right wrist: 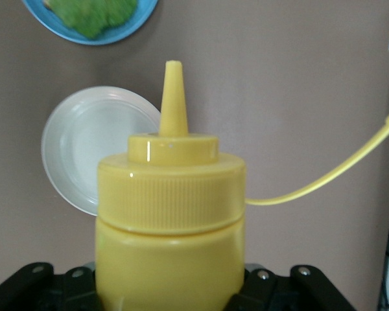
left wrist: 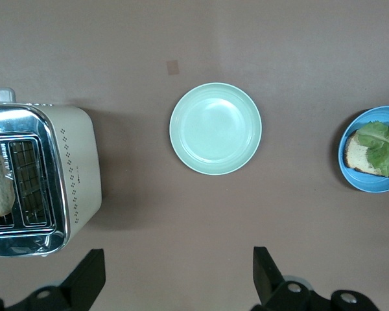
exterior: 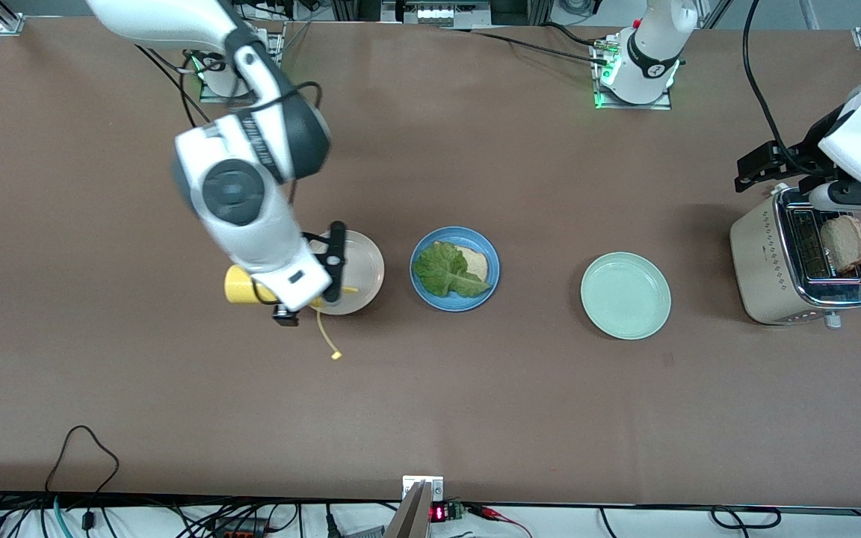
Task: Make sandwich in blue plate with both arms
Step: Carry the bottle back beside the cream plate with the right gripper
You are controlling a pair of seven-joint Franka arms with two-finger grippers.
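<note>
The blue plate (exterior: 421, 258) sits mid-table and holds one toast slice (exterior: 475, 261) with a green lettuce leaf (exterior: 445, 270) on it. It also shows in the left wrist view (left wrist: 350, 176) and the right wrist view (right wrist: 126, 29). A second toast slice (exterior: 845, 243) stands in the toaster (exterior: 763, 261). My left gripper (exterior: 793, 179) is open and empty in the air by the toaster, its fingers (left wrist: 91, 275) wide apart. My right gripper (exterior: 288, 295) is shut on a yellow squeeze bottle (right wrist: 172, 214), held over the cream-white plate (exterior: 367, 261).
A pale mint-green plate (exterior: 625, 295) lies between the blue plate and the toaster. The bottle's yellow cap strap (exterior: 326, 336) hangs down toward the table. Cables run along the table edge nearest the front camera.
</note>
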